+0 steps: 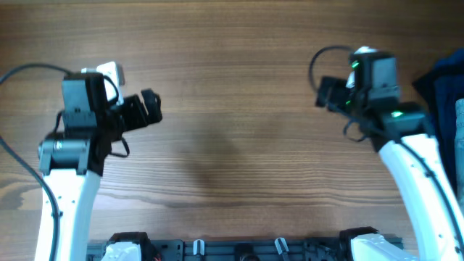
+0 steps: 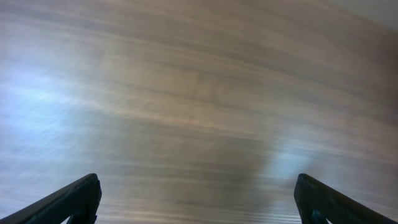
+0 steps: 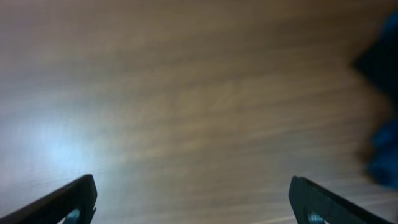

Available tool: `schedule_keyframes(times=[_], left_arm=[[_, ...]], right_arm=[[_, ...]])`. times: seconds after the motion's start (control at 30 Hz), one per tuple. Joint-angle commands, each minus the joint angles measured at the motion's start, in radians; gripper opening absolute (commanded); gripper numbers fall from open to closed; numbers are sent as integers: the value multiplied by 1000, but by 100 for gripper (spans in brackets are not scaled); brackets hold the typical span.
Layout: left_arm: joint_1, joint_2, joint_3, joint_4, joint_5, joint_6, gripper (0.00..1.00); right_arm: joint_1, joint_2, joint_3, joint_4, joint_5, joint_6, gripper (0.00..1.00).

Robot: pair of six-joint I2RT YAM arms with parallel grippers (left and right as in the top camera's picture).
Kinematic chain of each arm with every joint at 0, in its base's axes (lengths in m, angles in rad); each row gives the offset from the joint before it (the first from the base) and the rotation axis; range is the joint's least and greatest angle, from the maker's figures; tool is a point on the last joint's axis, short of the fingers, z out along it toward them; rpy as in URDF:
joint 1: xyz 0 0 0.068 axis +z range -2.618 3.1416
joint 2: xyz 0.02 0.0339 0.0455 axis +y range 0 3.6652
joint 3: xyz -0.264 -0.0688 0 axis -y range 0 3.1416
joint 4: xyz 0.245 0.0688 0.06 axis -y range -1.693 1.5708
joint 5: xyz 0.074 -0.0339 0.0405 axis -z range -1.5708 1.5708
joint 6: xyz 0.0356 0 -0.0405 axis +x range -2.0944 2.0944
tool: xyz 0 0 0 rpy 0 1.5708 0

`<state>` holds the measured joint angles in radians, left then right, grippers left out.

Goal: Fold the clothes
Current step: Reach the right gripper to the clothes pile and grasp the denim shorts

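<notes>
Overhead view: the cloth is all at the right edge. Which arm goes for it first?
Right. The right gripper, open, is on the same side as the dark blue fabric and the pale cloth edge beside it. The left gripper, also open, is far across the table.

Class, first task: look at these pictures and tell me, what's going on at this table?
Two robot arms hover over a bare stretch of wooden table. The left gripper and right gripper are both open and hold nothing. A dark blue fabric pile lies at the right edge, beside the right arm. No folding has begun.
</notes>
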<state>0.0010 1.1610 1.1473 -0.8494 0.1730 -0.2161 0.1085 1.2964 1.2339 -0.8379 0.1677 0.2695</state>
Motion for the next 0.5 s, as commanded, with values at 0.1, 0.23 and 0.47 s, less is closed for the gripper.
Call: schedule_keyframes(times=[0.1,0.23,0.47], left_arm=[[-6,52,35,37,116,-2,100],[-6,64,35,21,119,-2,100],[-6,79,35,-3,149,-2,100]], right_arm=[[-343,76,183,-77,23,46,100],[-552,158,196,-43,23,45,99],[-744,407,196,144,-16,51,100]])
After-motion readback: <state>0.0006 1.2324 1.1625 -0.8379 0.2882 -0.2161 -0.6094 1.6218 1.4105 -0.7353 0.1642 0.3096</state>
